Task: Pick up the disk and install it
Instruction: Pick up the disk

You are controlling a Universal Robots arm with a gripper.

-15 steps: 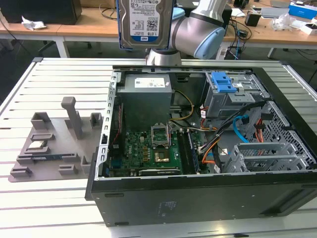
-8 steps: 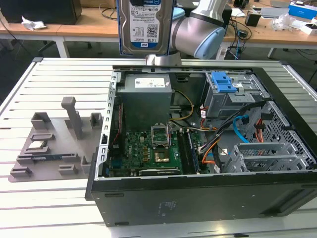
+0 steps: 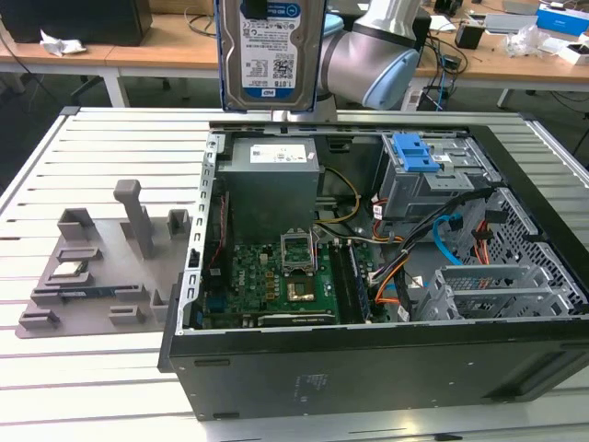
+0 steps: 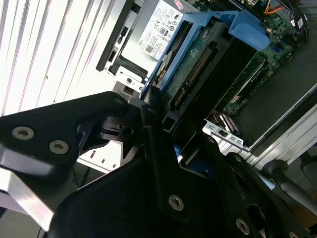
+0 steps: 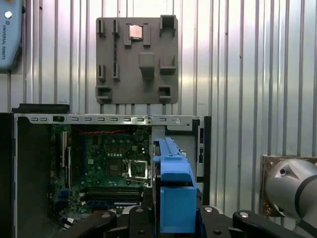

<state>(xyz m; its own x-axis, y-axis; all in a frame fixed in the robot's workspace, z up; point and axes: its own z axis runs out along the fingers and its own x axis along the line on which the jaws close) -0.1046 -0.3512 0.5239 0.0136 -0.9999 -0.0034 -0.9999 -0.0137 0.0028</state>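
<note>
1. Carries the disk point(image 3: 270, 55) upright in the air, clear of the slatted desk point(image 3: 101, 138), above the far wall of the open computer case point(image 3: 368, 368); turns its white-and-blue label toward the exterior view.
2. Grips it with the pincer point(image 5: 174, 220) clamped on it, with black fingers point(image 5: 142, 220) pressed against either side of the blue bracket point(image 5: 173, 191) that frames the drive.
3. Shows, in the second wrist view, the disk's green circuit-board side facing the camera.
4. Reaches in with the silver-and-blue robot arm point(image 3: 368, 60) from behind the disk, over the desk's far edge.
5. Looks down on the case, which lies on its side on the desk with the open side up. Inside are:
   - a green motherboard point(image 3: 276, 276) on the floor of the case;
   - a grey power supply point(image 3: 271, 180) against the far wall, just below the disk;
   - a blue latch point(image 3: 419, 152) on the bay toward the exterior view's right;
   - a metal drive cage point(image 3: 488, 290) nearer the front.
6. Has, beside the case toward the desk's edge on the exterior view's left, a grey holder tray point(image 3: 138, 276) with a small silver chip point(image 3: 72, 270) resting in it.
</note>
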